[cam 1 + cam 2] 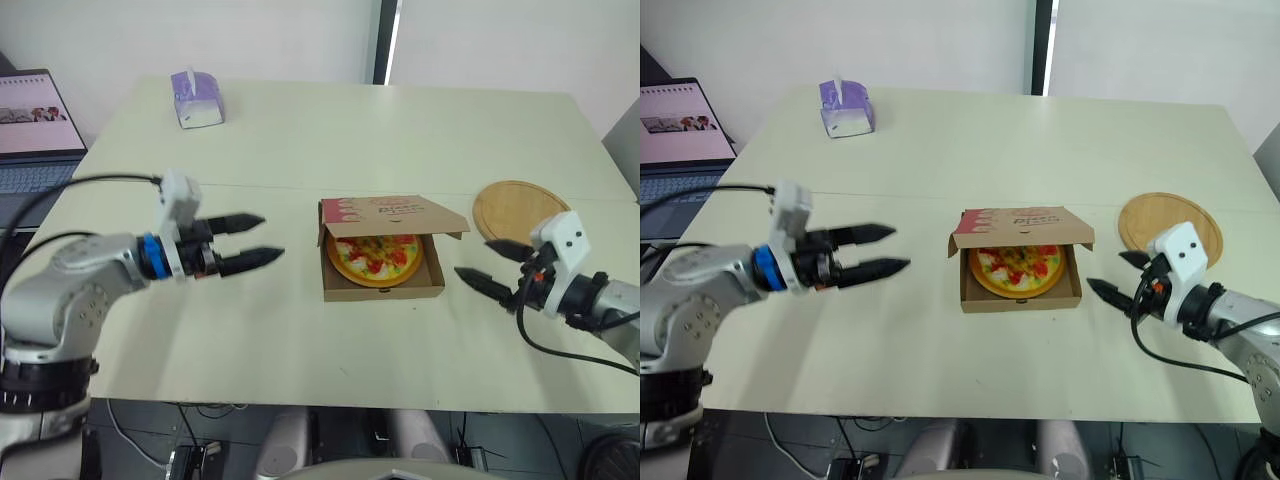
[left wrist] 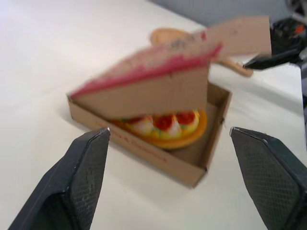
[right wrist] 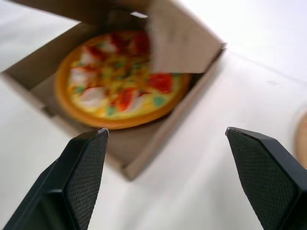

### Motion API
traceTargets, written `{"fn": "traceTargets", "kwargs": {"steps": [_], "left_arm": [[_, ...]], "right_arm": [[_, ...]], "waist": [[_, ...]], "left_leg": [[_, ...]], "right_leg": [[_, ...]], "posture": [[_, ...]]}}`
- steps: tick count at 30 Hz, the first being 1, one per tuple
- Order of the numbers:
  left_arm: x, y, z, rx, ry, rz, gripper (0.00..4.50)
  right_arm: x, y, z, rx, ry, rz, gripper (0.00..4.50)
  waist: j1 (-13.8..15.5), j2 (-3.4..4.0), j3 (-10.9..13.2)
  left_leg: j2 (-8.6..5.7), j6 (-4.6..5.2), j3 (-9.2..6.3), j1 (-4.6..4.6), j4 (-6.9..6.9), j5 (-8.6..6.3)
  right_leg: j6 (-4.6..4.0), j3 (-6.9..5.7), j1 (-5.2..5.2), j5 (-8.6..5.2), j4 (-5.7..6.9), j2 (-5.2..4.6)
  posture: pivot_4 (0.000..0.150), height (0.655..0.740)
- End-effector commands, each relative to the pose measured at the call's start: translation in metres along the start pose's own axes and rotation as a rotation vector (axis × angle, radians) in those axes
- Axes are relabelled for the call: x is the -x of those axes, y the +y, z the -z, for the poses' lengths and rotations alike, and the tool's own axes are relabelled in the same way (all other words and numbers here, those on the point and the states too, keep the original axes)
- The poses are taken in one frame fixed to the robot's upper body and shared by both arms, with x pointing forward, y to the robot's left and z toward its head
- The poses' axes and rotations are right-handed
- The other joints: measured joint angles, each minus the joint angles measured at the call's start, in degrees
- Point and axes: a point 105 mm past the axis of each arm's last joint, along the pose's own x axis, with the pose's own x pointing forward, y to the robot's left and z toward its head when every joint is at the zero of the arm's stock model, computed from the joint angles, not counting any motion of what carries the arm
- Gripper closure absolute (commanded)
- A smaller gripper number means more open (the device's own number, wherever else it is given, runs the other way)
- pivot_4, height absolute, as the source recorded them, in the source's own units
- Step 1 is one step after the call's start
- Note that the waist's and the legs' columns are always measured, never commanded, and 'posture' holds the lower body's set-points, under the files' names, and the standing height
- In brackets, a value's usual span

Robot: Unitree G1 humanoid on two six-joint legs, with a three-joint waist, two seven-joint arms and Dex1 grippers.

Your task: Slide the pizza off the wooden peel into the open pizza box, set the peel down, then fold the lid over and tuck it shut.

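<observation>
Pale bench [image 1: 300, 340] holds the pizza box [image 1: 380, 292], lid half-lowered over the pizza [image 1: 375, 258], peel [image 1: 518, 208] at its two o'clock, left tool [image 1: 272, 236] and right tool [image 1: 472, 257] flanking, both gaping empty.

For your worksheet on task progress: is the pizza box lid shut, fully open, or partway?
Partway: the lid slants over the pizza, which is visible beneath it.

Brown pizza box [image 1: 381, 291], red-printed lid [image 1: 388, 210]; pizza [image 1: 376, 258] yellow w/ red+green bits; peel [image 1: 515, 207] tan; tissue box [image 1: 197, 99] purple.
</observation>
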Motion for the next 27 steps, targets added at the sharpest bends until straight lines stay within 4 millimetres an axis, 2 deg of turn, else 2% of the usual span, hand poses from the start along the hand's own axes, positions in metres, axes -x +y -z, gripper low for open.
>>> {"fn": "traceTargets", "kwargs": {"steps": [1, 4, 8, 15, 19, 21, 24, 27], "left_arm": [[-0.006, 0.006, -0.023, -0.051, -0.055, 0.012, 0.35], [-0.021, 0.013, -0.034, -0.090, -0.060, 0.035, 0.92], [-0.052, 0.016, -0.043, -0.176, -0.047, 0.104, 2.18], [-0.086, 0.010, -0.047, -0.291, -0.015, 0.242, 4.47], [-0.093, 0.007, -0.042, -0.331, 0.025, 0.309, 4.47], [-0.097, 0.007, -0.040, -0.345, 0.038, 0.332, 4.47], [-0.101, 0.007, -0.039, -0.362, 0.051, 0.358, 4.47], [-0.104, 0.006, -0.037, -0.373, 0.061, 0.386, 4.47]], "right_arm": [[-0.008, -0.013, -0.003, 0.040, -0.018, 0.075, 0.30], [-0.017, -0.013, 0.007, 0.074, 0.021, 0.079, 0.30], [-0.034, -0.002, 0.024, 0.137, 0.070, 0.039, 0.30], [-0.040, 0.027, 0.023, 0.102, 0.038, -0.105, 0.30], [-0.036, 0.041, 0.023, 0.079, 0.034, -0.170, 0.30], [-0.036, 0.042, 0.022, 0.084, 0.032, -0.163, 0.30], [-0.030, 0.031, 0.021, 0.119, 0.034, -0.120, 0.30], [-0.015, 0.013, 0.014, 0.149, 0.031, -0.084, 0.30]], "waist": [[0.0, 0.00, 0.0], [0.1, 0.00, 0.0], [0.1, 0.00, 0.0], [-0.1, 0.00, 0.0], [-0.2, 0.00, 0.0], [-0.1, 0.00, 0.0], [0.0, 0.00, 0.0], [0.0, 0.00, 0.0]], "left_leg": [[0.00, -0.05, 0.02, -0.01, -0.02, 0.03], [0.00, -0.09, -0.03, -0.07, -0.03, 0.04], [-0.06, -0.10, -0.04, -0.16, -0.02, 0.04], [-0.07, -0.10, -0.04, -0.35, 0.02, 0.05], [-0.05, -0.10, -0.03, -0.38, 0.02, 0.05], [-0.05, -0.10, -0.04, -0.39, 0.04, 0.05], [-0.08, -0.09, -0.05, -0.46, 0.10, 0.04], [-0.09, -0.07, -0.06, -0.52, 0.13, 0.03]], "right_leg": [[-0.01, 0.02, -0.03, 0.00, 0.00, -0.01], [-0.02, -0.02, -0.08, 0.01, 0.01, -0.03], [-0.03, -0.04, -0.12, 0.02, -0.01, -0.08], [-0.02, -0.05, -0.31, 0.03, 0.03, -0.09], [-0.03, -0.05, -0.36, 0.03, 0.07, -0.07], [-0.02, -0.06, -0.35, 0.03, 0.07, -0.07], [0.00, -0.06, -0.35, 0.05, 0.05, -0.08], [0.01, -0.07, -0.38, 0.05, 0.05, -0.08]], "posture": [[0.150, 0.7251], [0.150, 0.7251], [0.150, 0.7251], [0.150, 0.7251], [0.150, 0.7251], [0.150, 0.7251], [0.150, 0.7251], [0.150, 0.7251]]}}
